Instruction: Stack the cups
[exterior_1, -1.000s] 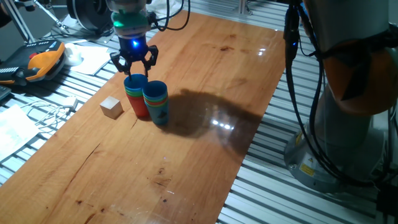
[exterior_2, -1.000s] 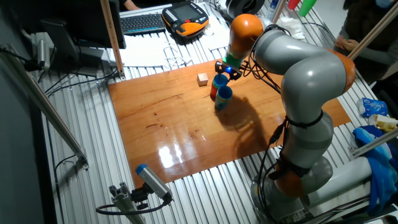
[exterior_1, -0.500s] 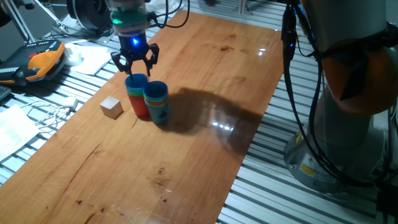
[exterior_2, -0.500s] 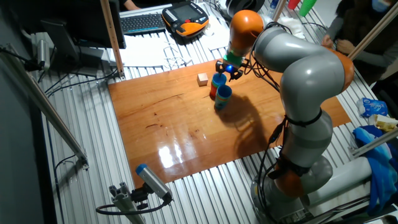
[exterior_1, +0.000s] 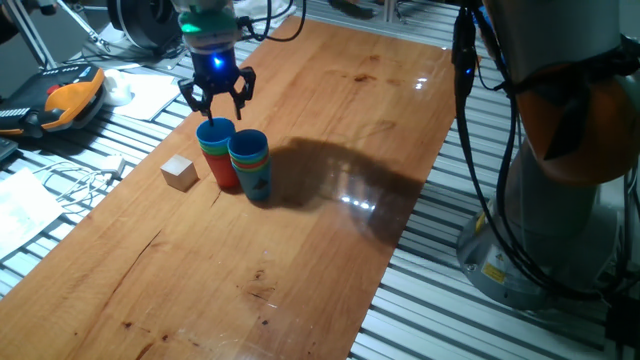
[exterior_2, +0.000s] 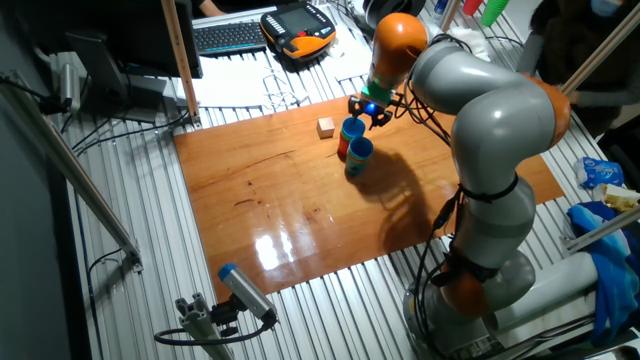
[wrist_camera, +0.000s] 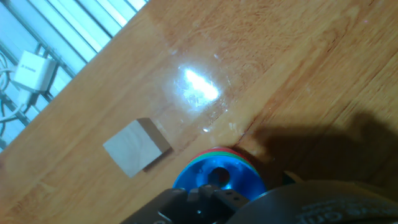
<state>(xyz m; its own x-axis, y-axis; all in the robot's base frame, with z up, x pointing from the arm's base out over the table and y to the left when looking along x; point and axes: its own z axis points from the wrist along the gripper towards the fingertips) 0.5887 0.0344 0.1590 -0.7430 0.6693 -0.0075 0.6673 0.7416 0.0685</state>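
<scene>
Two stacks of cups stand side by side on the wooden table. The far stack (exterior_1: 217, 152) has a blue cup on top with green and red rims under it. The near stack (exterior_1: 251, 166) is also blue on top. My gripper (exterior_1: 216, 107) hangs open just above the far stack, with nothing between its fingers. The other fixed view shows the gripper (exterior_2: 368, 111) over the far stack (exterior_2: 348, 135), with the near stack (exterior_2: 359, 156) beside it. Looking down from the hand, I see the far stack's blue top (wrist_camera: 217, 178) right below.
A small pale wooden cube (exterior_1: 180, 173) sits on the table left of the stacks, also visible as the cube (wrist_camera: 137, 147) from the hand. An orange pendant (exterior_1: 68, 100), cables and papers lie past the table's left edge. The arm's base (exterior_1: 560, 150) stands at the right.
The gripper has risen slightly above the far stack, still open. The cups and the cube have not moved.
</scene>
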